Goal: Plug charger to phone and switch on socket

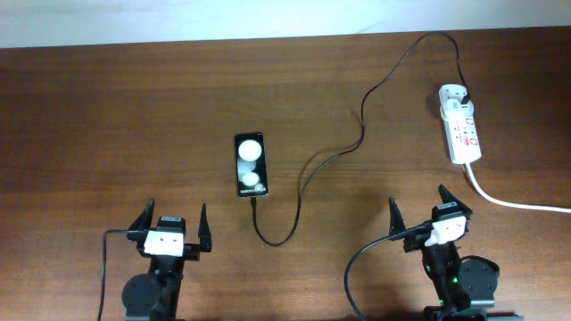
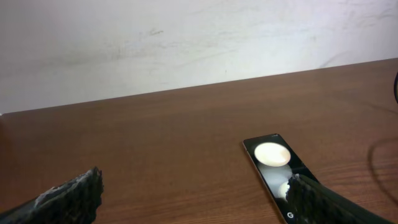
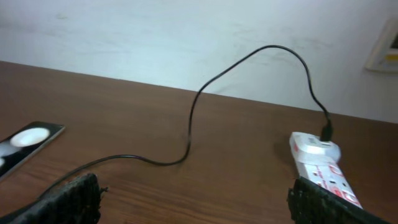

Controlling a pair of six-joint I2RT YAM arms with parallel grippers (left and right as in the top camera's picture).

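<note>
Both grippers, left [image 1: 176, 207] and right [image 1: 417, 196], sit spread and empty at the overhead view's bottom. The phone [image 1: 251, 166] lies centre-left. The charger [image 1: 362, 120] loops from the phone's lower end to the socket [image 1: 461, 132] at upper right. Switch positions are unreadable, and the white cord [image 1: 513, 204] is cut off at the right edge.

Black phone [image 1: 251, 165] face-up — charger [image 1: 362, 116] from its near end to white socket [image 1: 462, 129]

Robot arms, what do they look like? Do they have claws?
Yes! They are mostly black. The left gripper and right gripper each have two pointy, bumpy black fingers, a white block between them, and a thin black wire looping off the side.
</note>
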